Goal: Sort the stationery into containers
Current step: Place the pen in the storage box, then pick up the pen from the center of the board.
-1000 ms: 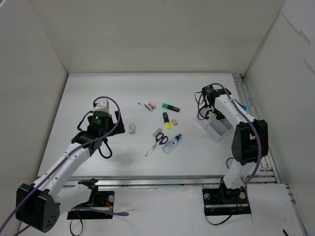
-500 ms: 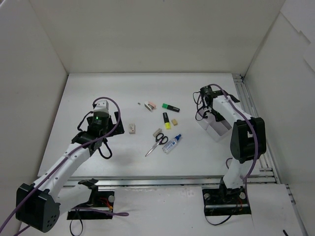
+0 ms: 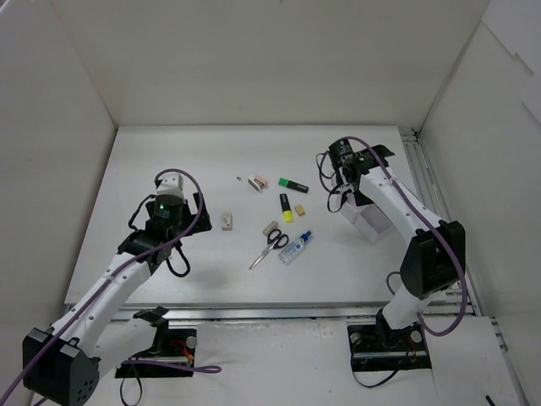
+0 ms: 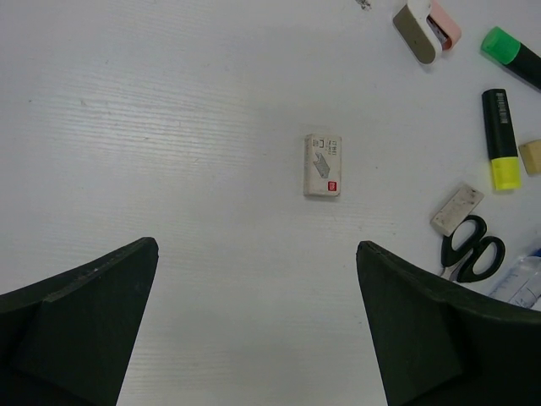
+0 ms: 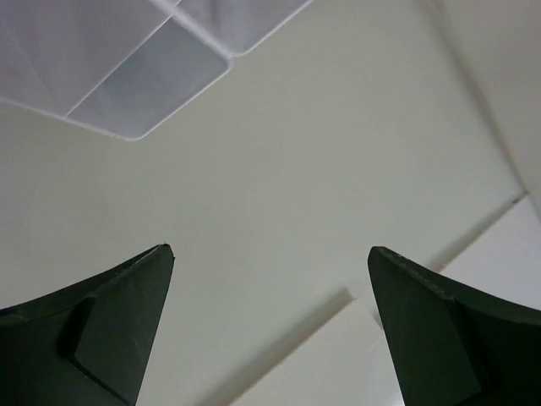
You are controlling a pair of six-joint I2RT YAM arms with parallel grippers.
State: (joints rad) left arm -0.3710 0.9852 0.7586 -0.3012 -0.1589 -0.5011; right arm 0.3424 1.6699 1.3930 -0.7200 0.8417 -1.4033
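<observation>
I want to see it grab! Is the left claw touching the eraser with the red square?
Apart. The left wrist view shows bare table between the eraser and both fingers of the open left gripper.

Bright, even light throughout; shadows soft and faint, focus sharp except in the blurred right wrist view.

L wrist view: glue bottle (image 4: pixel 517 283) is cut by the right edge, only part of its clear body shows. Green highlighter (image 4: pixel 510 52) and beige eraser (image 4: pixel 532 156) run off the same edge. Tiny bit (image 4: pixel 362 3) clipped at the top edge, too small to ID. Left end effector (image 4: pixel 256 245) fingers cut off at the bottom.

R wrist view: organizer tray (image 5: pixel 144 80) is blurred, cut by the top edge, contents not visible. Right end effector (image 5: pixel 269 249) fingers cut off at the bottom.

Top view: right arm (image 3: pixel 397 199) hides part of the tray.
</observation>
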